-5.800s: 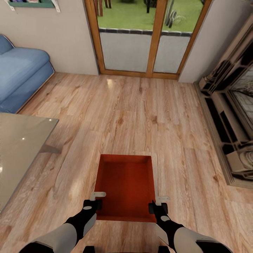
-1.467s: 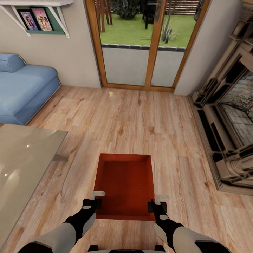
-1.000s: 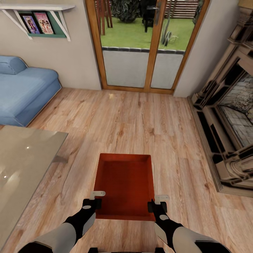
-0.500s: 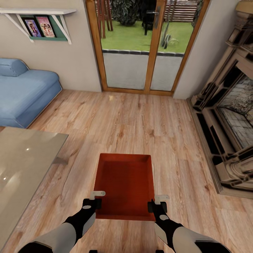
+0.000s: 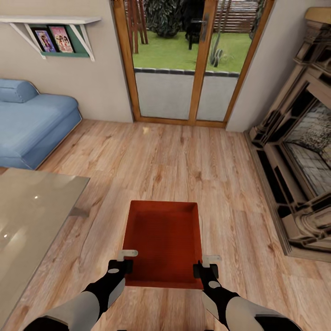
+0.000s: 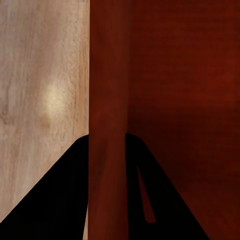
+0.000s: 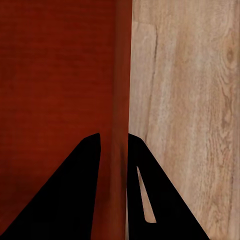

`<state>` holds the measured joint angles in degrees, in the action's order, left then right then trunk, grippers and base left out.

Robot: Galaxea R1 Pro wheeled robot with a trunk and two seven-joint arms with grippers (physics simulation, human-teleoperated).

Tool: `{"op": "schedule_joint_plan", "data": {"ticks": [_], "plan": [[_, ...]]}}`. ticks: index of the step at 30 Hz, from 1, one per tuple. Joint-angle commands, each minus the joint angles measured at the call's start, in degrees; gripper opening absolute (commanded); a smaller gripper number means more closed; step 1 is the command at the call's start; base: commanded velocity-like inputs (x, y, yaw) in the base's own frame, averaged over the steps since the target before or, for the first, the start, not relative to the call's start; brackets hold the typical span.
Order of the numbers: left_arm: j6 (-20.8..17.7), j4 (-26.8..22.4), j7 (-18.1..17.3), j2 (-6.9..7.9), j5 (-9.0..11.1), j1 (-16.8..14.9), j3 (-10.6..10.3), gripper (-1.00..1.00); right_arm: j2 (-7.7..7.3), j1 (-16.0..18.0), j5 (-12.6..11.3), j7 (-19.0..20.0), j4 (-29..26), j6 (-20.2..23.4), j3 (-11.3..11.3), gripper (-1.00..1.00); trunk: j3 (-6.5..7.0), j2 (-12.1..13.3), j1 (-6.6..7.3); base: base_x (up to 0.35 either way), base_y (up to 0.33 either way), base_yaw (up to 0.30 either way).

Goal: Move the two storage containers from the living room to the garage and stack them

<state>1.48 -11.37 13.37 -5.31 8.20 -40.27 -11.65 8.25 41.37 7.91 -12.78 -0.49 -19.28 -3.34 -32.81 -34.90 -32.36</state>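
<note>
Wood planks cover the living room floor. One glass double door faces the robot, with one blue sofa, one glass table and one stone fireplace around the sides. The whole picture has slid a little since a moment ago: more of the wall shelf shows, so the robot or its head is moving while the box keeps its place between the arms. That likely means carrying has begun, with the garage yet to come. One storage container is held up in front. The left gripper pinches its left wall, and the right gripper pinches its right wall.
</note>
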Motion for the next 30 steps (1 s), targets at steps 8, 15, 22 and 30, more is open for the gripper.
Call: {"op": "schedule_joint_plan", "data": {"ticks": [8, 15, 22, 30], "plan": [[0.2, 0.3, 0.8, -0.03, 4.7, -0.1, 2.7, -1.0, 0.01, 0.0, 0.5, -4.3, -0.2, -0.5, -1.6, -1.0, 0.4, 0.0, -0.01, 0.0, 0.0, 0.0], [0.2, 0.3, 0.8, -0.05, 4.7, -0.1, 2.7, -1.0, 0.08, 0.0, 0.5, -4.3, -0.2, -0.5, -1.6, -1.0, 0.77, 0.0, -0.01, 0.0, 0.0, 0.0], [0.2, 0.3, 0.8, -0.04, 4.7, -0.1, 2.7, -1.0, 0.09, 0.0, 0.5, -4.3, -0.2, -0.5, -1.6, -1.0, 1.17, 0.0, -0.01, 0.0, 0.0, 0.0], [0.2, 0.3, 0.8, -0.04, 4.7, -0.1, 2.7, -1.0, 0.09, 0.0, 0.5, -4.2, -0.2, -0.5, -1.6, -1.0, 1.72, 0.0, -0.01, 0.0, 0.0, 0.0]]}}
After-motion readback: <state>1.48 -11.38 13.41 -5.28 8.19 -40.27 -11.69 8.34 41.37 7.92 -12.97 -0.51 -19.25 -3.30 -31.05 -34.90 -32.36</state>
